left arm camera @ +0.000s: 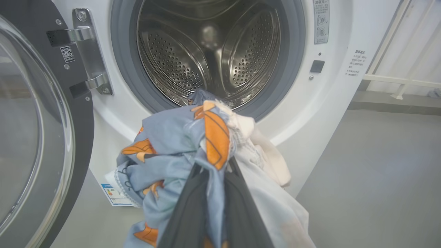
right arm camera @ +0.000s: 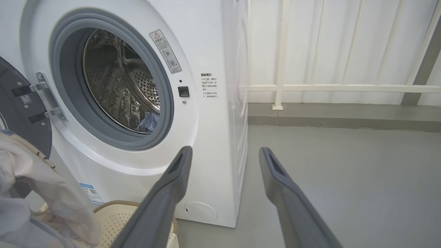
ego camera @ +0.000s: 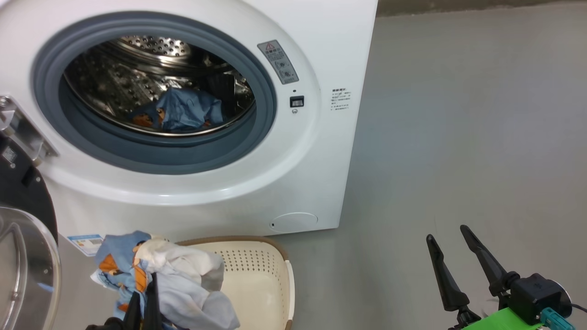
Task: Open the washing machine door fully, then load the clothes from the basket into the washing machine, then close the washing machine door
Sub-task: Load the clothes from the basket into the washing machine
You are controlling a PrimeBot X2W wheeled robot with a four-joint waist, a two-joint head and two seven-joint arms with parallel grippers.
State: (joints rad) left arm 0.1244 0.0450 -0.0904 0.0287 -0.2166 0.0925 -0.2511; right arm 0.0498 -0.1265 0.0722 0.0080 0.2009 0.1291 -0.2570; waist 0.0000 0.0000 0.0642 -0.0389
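Clamped in left jaws, clothes [left arm camera: 172,148] hang before the washing machine [ego camera: 330,55]; door [left arm camera: 81,144] open, some already inside; right jaws apart.

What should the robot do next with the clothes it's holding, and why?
Probably lift the clothes up and forward into the drum. The left gripper is shut on them above the basket, lower than the drum's mouth, and the door is swung aside.
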